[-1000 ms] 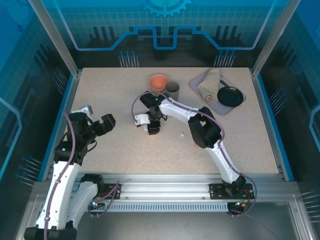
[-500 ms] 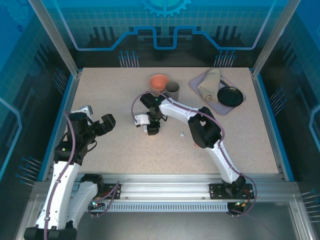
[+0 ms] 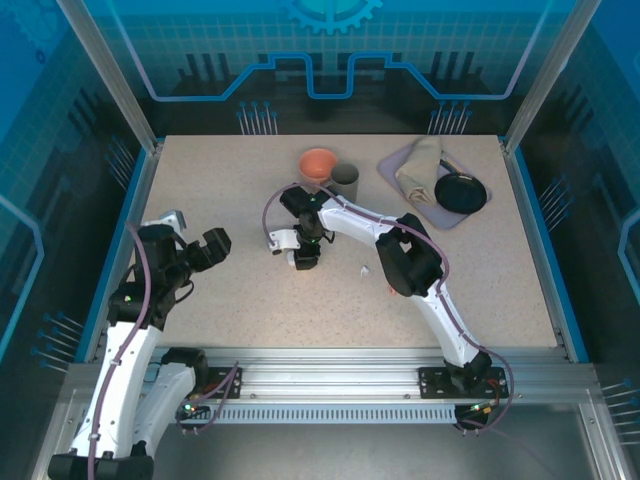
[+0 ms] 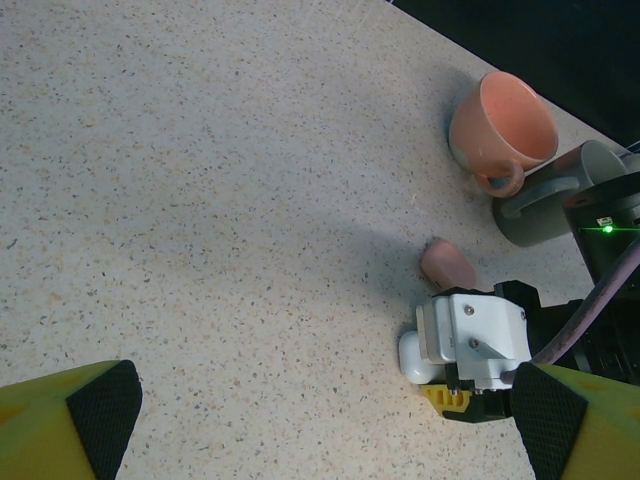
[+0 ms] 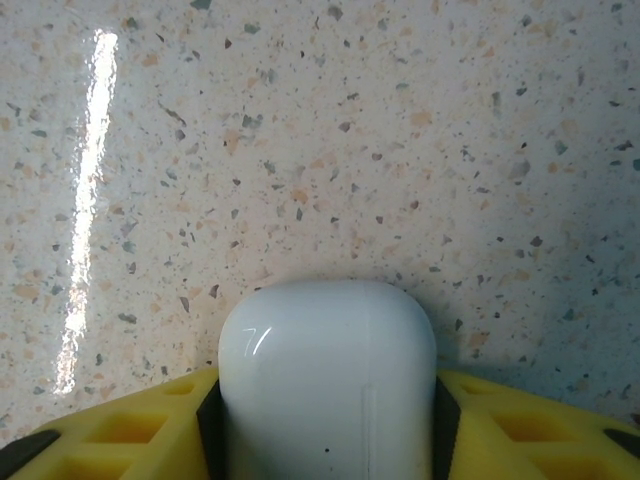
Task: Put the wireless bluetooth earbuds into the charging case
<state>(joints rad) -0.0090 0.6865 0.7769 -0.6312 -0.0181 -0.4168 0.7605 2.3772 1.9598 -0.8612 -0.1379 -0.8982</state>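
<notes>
Near the middle of the table (image 3: 240,315), the right tool (image 5: 327,400) is clamped on the white charging case (image 5: 327,350), which looks closed, while the left tool (image 4: 325,410) hangs with fingers (image 4: 60,425) apart, so the next move likely calls for opening the lid before fetching the white earbud (image 3: 364,270) nearby.

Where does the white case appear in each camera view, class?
Top external: hidden under the right gripper, mid-table.
Left wrist: the white case pokes out lower right, left of that gripper.
Right wrist: the case sits bottom centre, held in that gripper.
Shared landmark: the right gripper.
</notes>
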